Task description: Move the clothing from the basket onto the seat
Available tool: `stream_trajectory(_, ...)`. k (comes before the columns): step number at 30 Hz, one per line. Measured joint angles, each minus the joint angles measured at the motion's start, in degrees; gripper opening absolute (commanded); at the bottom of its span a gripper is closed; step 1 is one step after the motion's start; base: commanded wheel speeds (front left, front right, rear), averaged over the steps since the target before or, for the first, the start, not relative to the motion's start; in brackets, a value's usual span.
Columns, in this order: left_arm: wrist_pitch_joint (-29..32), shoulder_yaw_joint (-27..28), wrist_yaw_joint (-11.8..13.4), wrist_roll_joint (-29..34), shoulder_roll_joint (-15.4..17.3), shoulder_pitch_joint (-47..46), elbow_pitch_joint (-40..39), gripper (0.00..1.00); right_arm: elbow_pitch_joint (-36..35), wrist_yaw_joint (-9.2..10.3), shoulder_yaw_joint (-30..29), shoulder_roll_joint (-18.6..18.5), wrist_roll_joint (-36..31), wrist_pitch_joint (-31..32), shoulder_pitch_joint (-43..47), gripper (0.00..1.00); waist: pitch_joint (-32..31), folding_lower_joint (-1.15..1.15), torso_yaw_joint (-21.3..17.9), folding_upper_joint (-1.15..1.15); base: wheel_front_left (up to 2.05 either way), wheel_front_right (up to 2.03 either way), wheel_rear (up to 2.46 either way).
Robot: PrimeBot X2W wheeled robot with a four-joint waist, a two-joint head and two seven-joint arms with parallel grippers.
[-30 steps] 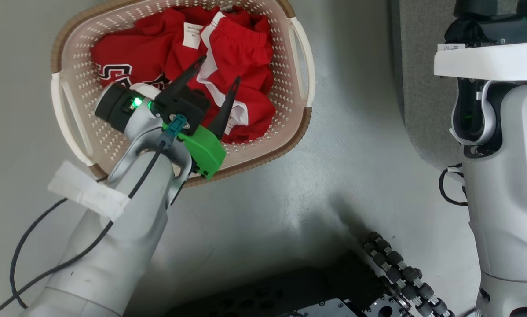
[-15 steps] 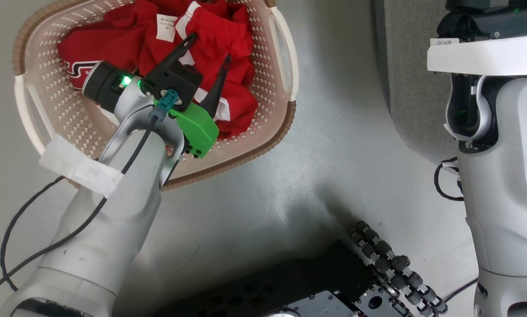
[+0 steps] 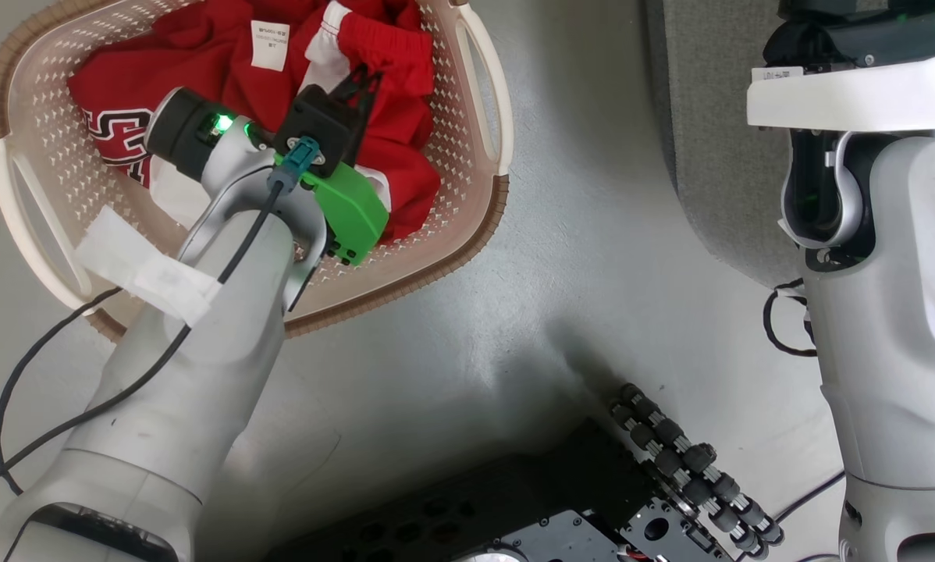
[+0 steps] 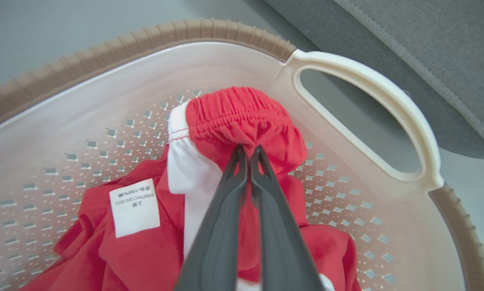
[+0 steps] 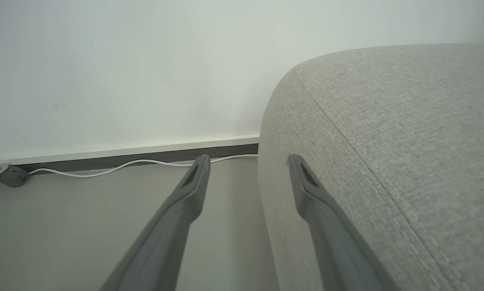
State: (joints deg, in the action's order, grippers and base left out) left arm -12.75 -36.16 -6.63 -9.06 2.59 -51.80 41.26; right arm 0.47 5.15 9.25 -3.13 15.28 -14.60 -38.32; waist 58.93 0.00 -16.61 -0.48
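Down in the basket (image 3: 405, 290) on the floor (image 3: 530, 312), the left gripper (image 4: 248, 150) is pinched tight, its two dark fingers (image 4: 226, 210) pressed almost together with a fold of the clothing (image 4: 242, 115) nipped between the tips. It looks like the gathered elastic waistband of the red shorts, right where the white side panel (image 4: 187, 169) meets the red. The other red fabric, the part with the white care label (image 4: 134, 207) and the part with black-and-white lettering (image 3: 112, 129), lies heaped on the basket floor around and under it.

So I'd call this the grasp itself, with the lift not yet begun: the bunch sits low, close to the perforated wall by the handle (image 4: 371, 105).

Over on the other side the right gripper (image 5: 246, 161) hangs wide open with nothing in it, pointing past the rounded corner of the seat (image 5: 387, 141) toward the wall.

What comes next, to my eye, is a straight pull upward. It has to go high enough for the trailing legs to clear the brown rim, then swing across to the grey cushion just beyond that handle. The pinch is on a thin fold, so a slow rise seems wise. The fabric may slip free. It may also drag the neighbouring garment along, since the two lie tangled together.
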Motion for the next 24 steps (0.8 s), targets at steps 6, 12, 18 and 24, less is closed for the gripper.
stream_trajectory(6, -1.02, -2.29, -0.43, -1.59, 0.02, -0.02, -0.67, 0.00, 0.84, 0.09, -0.71, 0.02, -0.02, 0.00, 0.00, 1.00, -0.62, 0.00, 0.76, 0.00, 0.00, 0.00, 0.00)
stream_trajectory(12, -1.52, -3.04, -0.43, -3.86, 0.02, 0.19, -2.08, 0.00, 2.52, 0.08, -1.20, 0.02, -0.21, 0.00, 0.12, 1.00, -2.38, 0.00, 1.87, 0.00, 0.00, 0.00, 0.00)
stream_trajectory(18, -1.69, -3.64, -0.43, -3.87, 0.01, 0.36, -2.88, 0.00, 4.14, 0.04, -1.89, 0.02, -0.96, 0.00, 0.79, 1.00, -4.67, 0.00, 2.83, 0.00, 0.00, 0.00, 0.00)
stream_trajectory(24, -1.70, -3.05, -0.43, -5.65, 0.00, 2.11, -6.14, 0.00, 6.48, -0.33, -2.94, 0.04, -2.14, 0.00, 3.38, 1.00, -8.45, 0.00, 4.04, 0.00, 0.00, 0.00, 0.00)
